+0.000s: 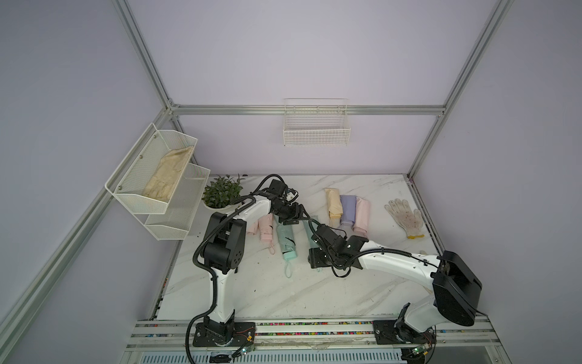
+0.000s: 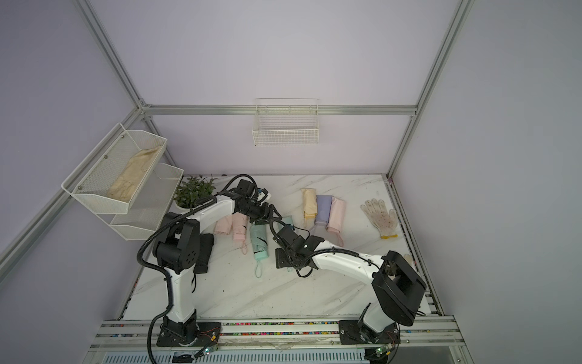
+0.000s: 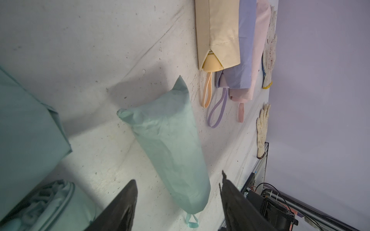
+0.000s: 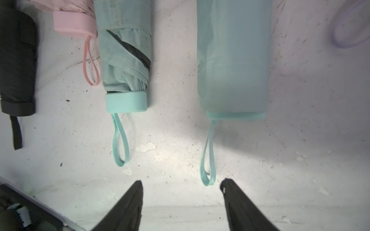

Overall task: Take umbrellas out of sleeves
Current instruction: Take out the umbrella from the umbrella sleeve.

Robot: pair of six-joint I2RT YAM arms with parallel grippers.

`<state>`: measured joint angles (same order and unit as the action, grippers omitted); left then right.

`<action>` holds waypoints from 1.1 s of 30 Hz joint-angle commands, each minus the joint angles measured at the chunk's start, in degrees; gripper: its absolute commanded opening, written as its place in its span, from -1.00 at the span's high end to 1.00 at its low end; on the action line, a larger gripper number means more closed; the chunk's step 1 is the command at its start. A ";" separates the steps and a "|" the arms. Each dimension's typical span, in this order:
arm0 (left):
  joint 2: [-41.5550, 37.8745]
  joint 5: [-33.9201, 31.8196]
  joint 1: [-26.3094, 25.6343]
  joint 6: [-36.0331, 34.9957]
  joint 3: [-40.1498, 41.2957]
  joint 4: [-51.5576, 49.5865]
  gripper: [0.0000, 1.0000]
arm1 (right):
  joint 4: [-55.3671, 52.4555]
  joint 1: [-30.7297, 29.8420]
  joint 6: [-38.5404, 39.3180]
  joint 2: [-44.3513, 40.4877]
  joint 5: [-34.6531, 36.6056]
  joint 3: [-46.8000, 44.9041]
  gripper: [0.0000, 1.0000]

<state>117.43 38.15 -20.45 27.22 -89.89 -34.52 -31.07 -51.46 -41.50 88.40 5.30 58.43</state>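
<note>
A mint sleeve (image 4: 234, 60) with its umbrella inside lies on the marble table (image 1: 283, 293); the cap rim shows at its mouth. Its wrist loop (image 4: 208, 156) ends just beside one fingertip of my right gripper (image 4: 182, 181), which is open and holds nothing. My left gripper (image 3: 178, 177) is open over the sleeve's (image 3: 170, 144) far part, a finger on each side, not touching. In a top view the right arm hides most of this sleeve (image 1: 308, 230). A bare mint umbrella (image 4: 124, 60), a bare pink umbrella (image 4: 74, 26) and a black umbrella (image 4: 16, 60) lie alongside.
Yellow (image 1: 333, 203), lavender (image 1: 347, 209) and pink (image 1: 361, 217) sleeved umbrellas lie side by side at the back right, a white knit glove (image 1: 404, 217) beyond them. An empty pink sleeve (image 1: 253, 228) lies beside the pink umbrella. A potted plant (image 1: 222, 192) and wire shelves (image 1: 157, 189) stand at the back left.
</note>
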 commanded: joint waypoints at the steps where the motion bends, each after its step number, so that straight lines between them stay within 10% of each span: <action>1: -4.55 0.66 -0.21 -0.63 -3.10 -0.28 -0.33 | -1.65 -0.89 -3.28 0.68 3.73 -0.02 0.00; 26: -7.65 3.46 -0.21 2.04 -1.08 2.44 -0.33 | -2.57 -2.63 -6.84 10.54 6.70 2.29 0.28; 33: -7.74 3.43 -0.04 2.08 -0.88 2.53 -0.33 | -2.23 -2.66 -7.84 9.84 6.92 0.80 0.64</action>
<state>111.53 40.36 -20.45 28.95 -89.89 -33.50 -33.06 -53.76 -47.72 99.20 11.07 59.09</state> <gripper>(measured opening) 0.667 0.193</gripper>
